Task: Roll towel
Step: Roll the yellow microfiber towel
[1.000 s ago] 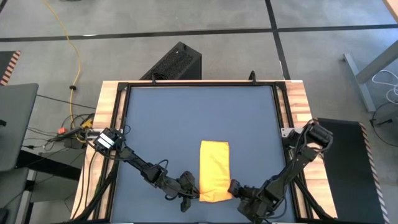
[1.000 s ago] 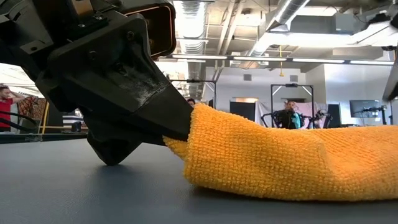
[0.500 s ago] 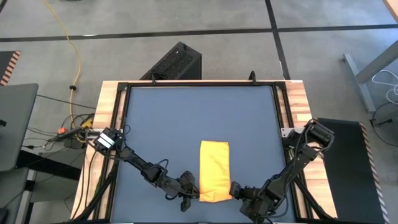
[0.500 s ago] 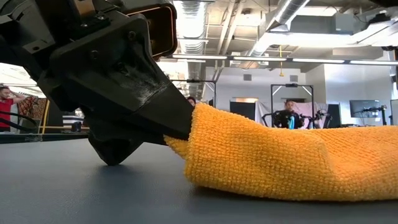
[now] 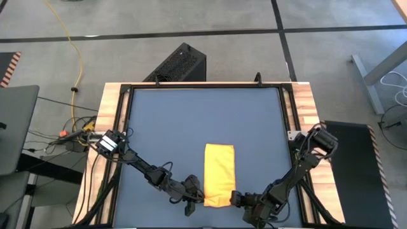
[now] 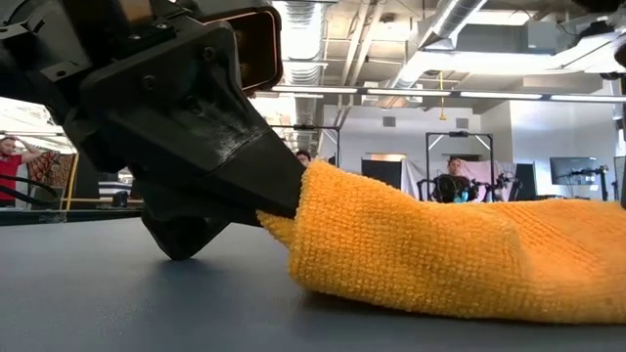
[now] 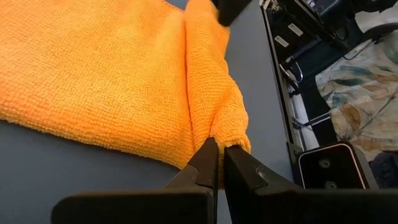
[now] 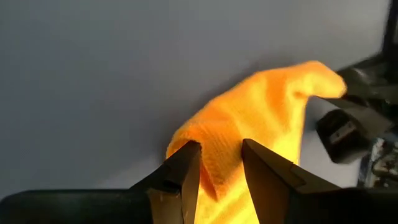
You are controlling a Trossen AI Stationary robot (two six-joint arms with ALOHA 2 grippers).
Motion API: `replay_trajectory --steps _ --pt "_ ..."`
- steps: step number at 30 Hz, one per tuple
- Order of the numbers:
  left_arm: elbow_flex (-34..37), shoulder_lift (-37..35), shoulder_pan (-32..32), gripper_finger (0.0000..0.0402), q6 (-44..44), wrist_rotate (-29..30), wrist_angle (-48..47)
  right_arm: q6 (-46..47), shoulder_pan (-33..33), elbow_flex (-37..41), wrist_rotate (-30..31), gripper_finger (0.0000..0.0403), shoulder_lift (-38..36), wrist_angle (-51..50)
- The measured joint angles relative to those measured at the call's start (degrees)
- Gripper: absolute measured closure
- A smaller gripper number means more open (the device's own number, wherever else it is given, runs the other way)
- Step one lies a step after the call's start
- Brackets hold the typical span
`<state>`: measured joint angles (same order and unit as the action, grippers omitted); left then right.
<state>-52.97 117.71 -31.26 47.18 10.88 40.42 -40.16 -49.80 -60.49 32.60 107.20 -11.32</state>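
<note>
Towel [image 5: 219,173], yellow-orange and folded narrow, lies near the bench's [image 5: 165,121] front edge as the left arm pinches its nearest end. The left tool [image 7: 217,163] is clenched on one corner; the right tool [image 8: 219,167] is at the other, part-spread around bunched cloth. The roll looks barely begun; next, seemingly, both must turn that lifted edge over together.

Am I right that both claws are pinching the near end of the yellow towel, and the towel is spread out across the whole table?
Not quite. Only the left claw pinches the towel's near end; the right claw is there but still part open, and the high view shows the towel folded into a narrow strip covering little of the table.
</note>
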Motion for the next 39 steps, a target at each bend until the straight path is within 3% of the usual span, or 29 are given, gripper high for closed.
replay_trajectory --steps 9,18,28,34,39 --pt "0.0 0.0 0.6 0.0401 -0.4 -2.1 0.2 1.4 0.3 0.0 -0.6 0.0269 3.3 9.2" --pt "0.0 0.1 0.9 0.0401 -2.5 -3.3 1.1 27.8 0.8 0.0 0.2 0.0385 3.7 10.1" --pt "0.1 0.3 4.4 0.0402 -7.2 -5.3 3.9 55.0 -0.4 0.0 -2.6 0.0385 3.7 9.3" --pt "0.1 0.3 8.8 0.0402 -9.2 -11.0 4.8 63.0 -2.0 0.0 -1.4 0.0385 2.7 7.5" --pt "-0.3 0.2 10.8 0.0402 -5.6 -20.3 8.4 70.5 -4.5 0.0 2.5 0.0385 1.1 6.4"
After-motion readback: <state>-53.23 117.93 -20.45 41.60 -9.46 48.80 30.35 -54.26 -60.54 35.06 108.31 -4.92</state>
